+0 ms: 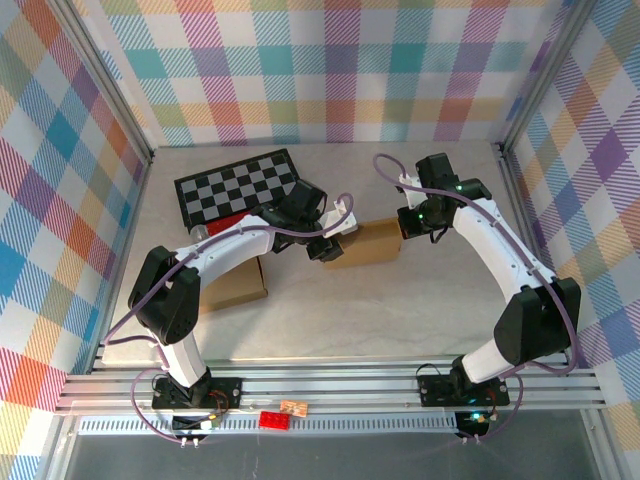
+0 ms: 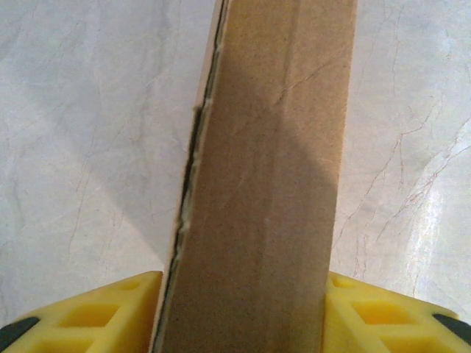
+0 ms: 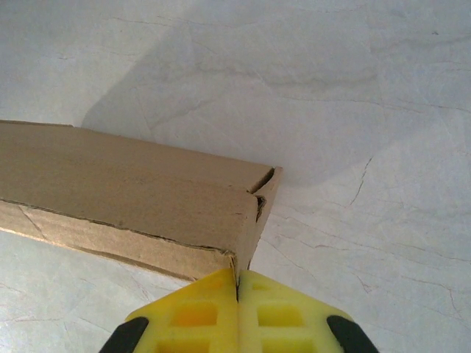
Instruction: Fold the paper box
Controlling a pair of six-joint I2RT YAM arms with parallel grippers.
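Yellow jaws of the left gripper (image 2: 239, 301) clamp the paper box (image 2: 272, 169) across its width; the right gripper (image 3: 237, 290) has its jaws pinched on the box's corner edge over the counter (image 3: 383, 95).

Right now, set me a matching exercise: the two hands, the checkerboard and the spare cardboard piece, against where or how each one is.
Things:
1. left hand
2. right hand
3. checkerboard
4. flat cardboard piece

Places or states:
A. lies partly under the left arm
B. fingers pressed together at an end corner of the paper box
C. lies flat at the far left, beyond the left arm
D. fingers apart, one on each side of the paper box

Pairs: 1-D, 2-B, 3-C, 4-A.
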